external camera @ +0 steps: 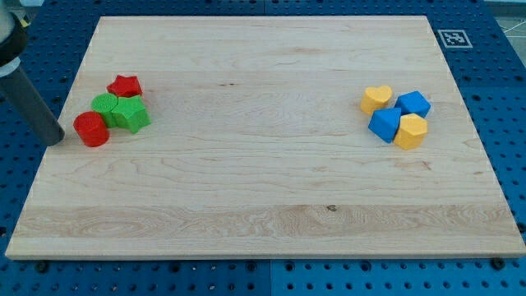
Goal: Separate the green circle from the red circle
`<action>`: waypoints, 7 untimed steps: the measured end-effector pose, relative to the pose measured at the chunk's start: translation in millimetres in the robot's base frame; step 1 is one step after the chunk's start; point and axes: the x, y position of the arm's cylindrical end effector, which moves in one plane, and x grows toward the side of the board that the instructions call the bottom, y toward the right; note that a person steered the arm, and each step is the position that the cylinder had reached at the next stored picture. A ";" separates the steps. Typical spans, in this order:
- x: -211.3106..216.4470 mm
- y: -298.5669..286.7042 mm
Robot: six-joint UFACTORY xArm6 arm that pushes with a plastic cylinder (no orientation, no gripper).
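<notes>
1. Green and red plastic pieces make a tight cluster near the left edge of the pale wooden bench (263, 222), toward its top-left corner. The green round block (103, 105) sits touching, or all but touching, the red round block (91, 130), which lies below it and slightly toward the left edge.
2. Two neighbours crowd the pair: a green star-like block (131, 115) just beside the green round block on its right, and a red star-like block (125, 85) just above both.
3. Handling, as I judge it: the round blocks look small, rigid and light, so they should slide easily on the smooth wood. A curved side lets a push slip off centre, so contact is best made squarely on the side wall, on a line through the block's middle.
4. The seam between the two round blocks looks too tight to enter cleanly. Pushing the red one from its upper side toward the bottom edge seems safer, since a push on the green one could drag the stars along.
5. The end effector is a plain dark rod with nothing to grasp and holds nothing. It points straight down, and my tip (56, 140) rests at the left edge, just left of the red round block with a narrow gap showing.
6. Well apart, near the right edge, lie a yellow heart-shaped block (376, 99), a blue block (413, 104), a second blue block (384, 124) and a second yellow block (411, 131).
</notes>
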 end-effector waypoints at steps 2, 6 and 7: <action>-38.9 5.8; -37.7 99.9; -37.1 108.6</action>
